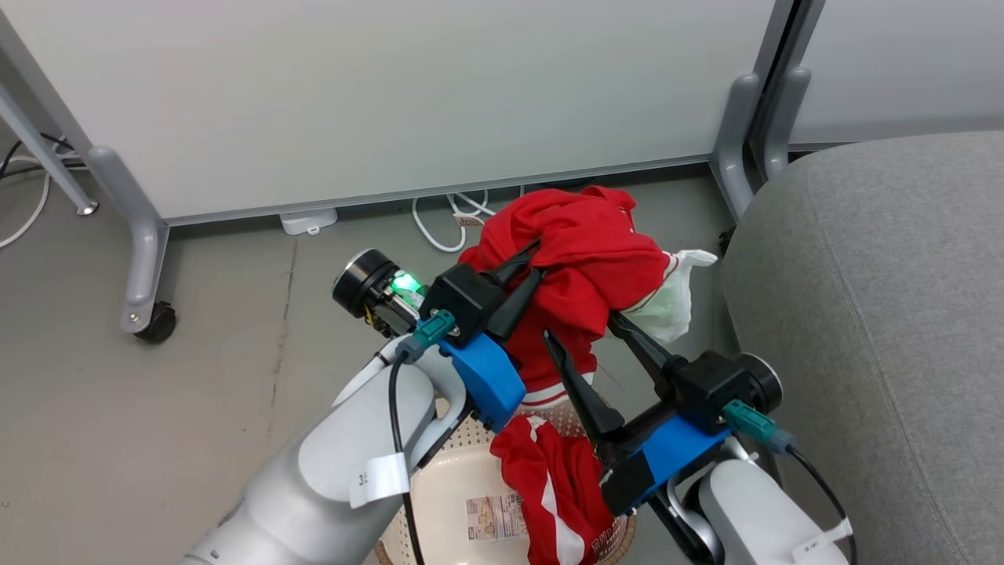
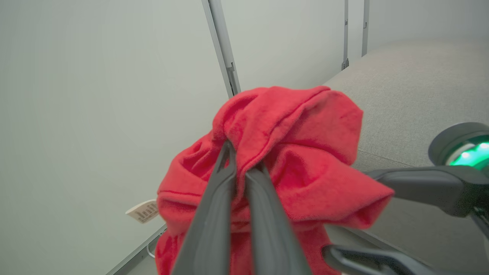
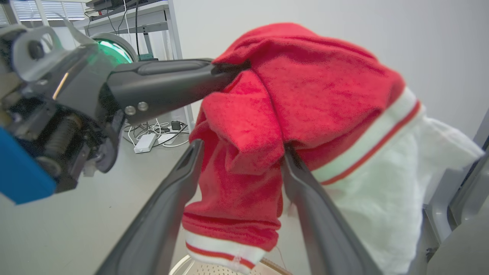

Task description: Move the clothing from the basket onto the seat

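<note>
- Left end effector (image 1: 537,263) is pinched shut on a fold of the lifted garment (image 1: 588,259), which hangs bunched above the basket (image 1: 447,494), near the seat (image 1: 878,314).
- Right end effector (image 1: 579,324) is spread wide, fingers either side of the hanging fabric, gripping nothing.
- My guess: it's soft, light and floppy, so it'll droop and drag; grab a thick bunched fold, not the thin white lining (image 1: 674,294).
- Count: two red garments (the other garment (image 1: 553,486) lies in the basket), one basket, one seat.

It looked like a lab or office test space: white partition panels (image 1: 392,94) on castored grey frames (image 1: 145,259), bare grey floor (image 1: 118,408), loose white cables (image 1: 423,230) along the wall
</note>
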### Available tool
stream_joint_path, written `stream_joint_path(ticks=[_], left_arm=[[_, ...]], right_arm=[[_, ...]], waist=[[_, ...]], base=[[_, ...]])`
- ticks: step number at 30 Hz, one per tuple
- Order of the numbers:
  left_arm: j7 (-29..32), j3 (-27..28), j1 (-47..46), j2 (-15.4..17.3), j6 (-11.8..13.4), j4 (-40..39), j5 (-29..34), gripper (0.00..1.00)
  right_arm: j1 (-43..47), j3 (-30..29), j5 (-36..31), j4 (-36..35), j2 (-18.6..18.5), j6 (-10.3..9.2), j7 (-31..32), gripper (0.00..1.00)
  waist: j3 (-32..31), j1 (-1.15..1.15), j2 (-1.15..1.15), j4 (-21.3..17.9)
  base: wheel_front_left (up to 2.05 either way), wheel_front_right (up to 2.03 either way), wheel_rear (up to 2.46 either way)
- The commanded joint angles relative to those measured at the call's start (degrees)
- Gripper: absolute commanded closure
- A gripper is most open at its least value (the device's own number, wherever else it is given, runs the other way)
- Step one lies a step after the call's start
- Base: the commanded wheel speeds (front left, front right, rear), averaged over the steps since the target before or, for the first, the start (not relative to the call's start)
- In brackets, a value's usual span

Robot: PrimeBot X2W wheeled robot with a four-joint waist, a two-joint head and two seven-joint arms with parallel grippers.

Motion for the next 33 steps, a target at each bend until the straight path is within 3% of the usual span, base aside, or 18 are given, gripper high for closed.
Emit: stream_joint_path(ticks=[1,10,11,12,13,33], left_arm=[[-0.3,-0.1,-0.6,-0.4,-0.4,-0.2,0.2,1.0],[-0.3,-1.3,-1.3,-1.5,-0.3,-0.6,0.0,1.0],[-0.3,-1.4,-1.3,-1.6,-0.3,-0.7,-0.1,1.0],[-0.3,-1.5,-1.4,-1.7,-0.3,-0.7,-0.2,1.0],[-0.3,-1.6,-1.4,-1.8,-0.3,-0.6,-0.2,1.0],[-0.3,-1.3,-0.9,-1.5,-0.4,-0.6,-0.6,1.0]], right_arm=[[-1.6,0.2,0.5,1.0,-0.2,0.03,0.0,0.0],[-5.3,0.4,1.6,4.5,-0.2,0.03,0.0,0.0],[-5.6,0.4,1.7,4.8,-0.2,0.03,0.0,0.35],[-5.9,0.4,1.9,4.9,-0.2,0.03,0.0,0.82],[-6.1,0.4,2.0,5.1,-0.2,0.03,0.0,1.0],[-6.2,0.0,1.7,5.9,-0.2,0.03,0.0,1.0]], waist=[[0.2,-0.01,0.0,0.4],[1.0,-0.01,0.0,1.8],[1.0,-0.01,0.0,2.0],[1.0,-0.01,0.0,2.1],[1.0,-0.01,0.0,2.2],[0.7,-0.01,0.0,2.0]], base=[[0.0,0.0,0.0],[0.0,0.0,0.0],[0.0,0.0,0.0],[0.0,0.0,0.0],[0.0,0.0,0.0],[0.0,0.0,0.0]])
